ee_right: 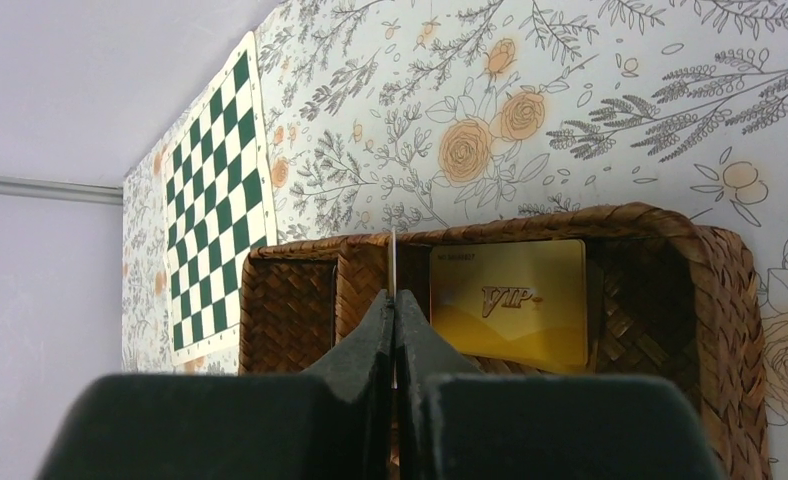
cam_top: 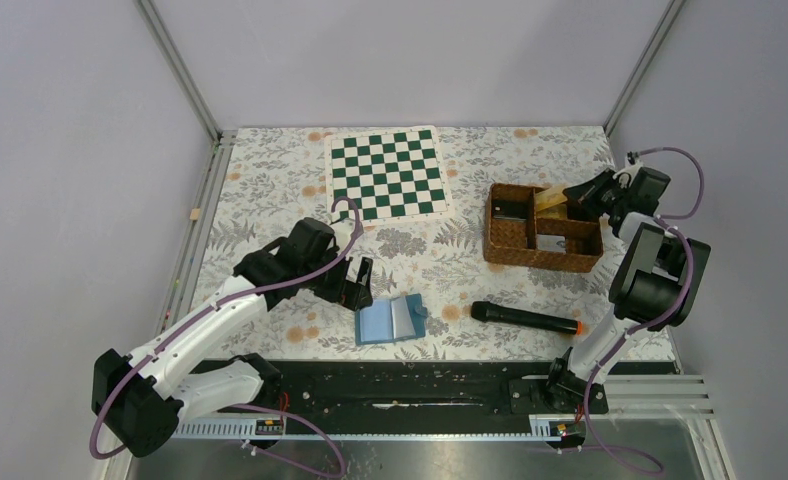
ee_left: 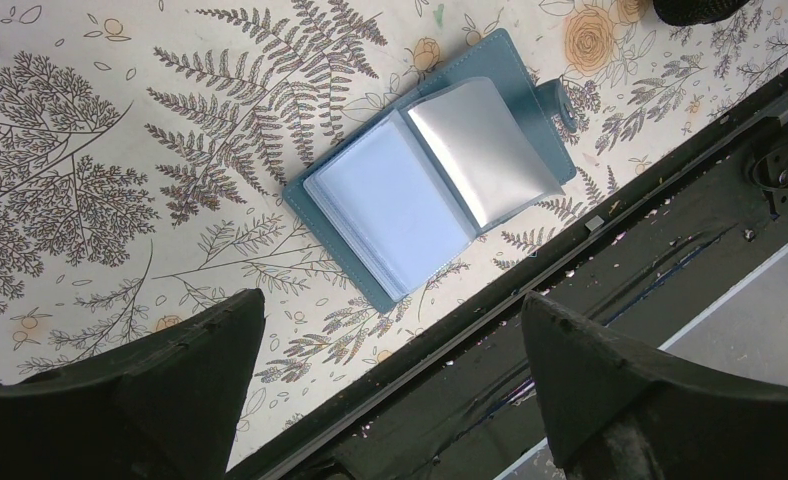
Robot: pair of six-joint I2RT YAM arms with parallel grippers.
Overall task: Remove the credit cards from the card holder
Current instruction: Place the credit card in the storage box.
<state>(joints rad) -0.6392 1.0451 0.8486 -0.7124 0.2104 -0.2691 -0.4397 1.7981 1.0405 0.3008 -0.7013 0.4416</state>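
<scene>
The blue card holder (cam_top: 391, 319) lies open on the floral cloth near the front edge, its light blue pockets up; it also shows in the left wrist view (ee_left: 430, 180). My left gripper (cam_top: 358, 287) is open and empty, just left of and above the holder, its fingers (ee_left: 205, 365) wide apart. My right gripper (cam_top: 577, 196) hovers over the wicker basket (cam_top: 510, 248) and is shut on a thin credit card seen edge-on (ee_right: 394, 258). A gold credit card (ee_right: 510, 300) marked VIP lies in a basket compartment.
A green-and-white chequered board (cam_top: 387, 173) lies at the back. A black stick with an orange tip (cam_top: 525, 318) lies in front of the basket. A black rail (ee_left: 570, 330) runs along the table's near edge.
</scene>
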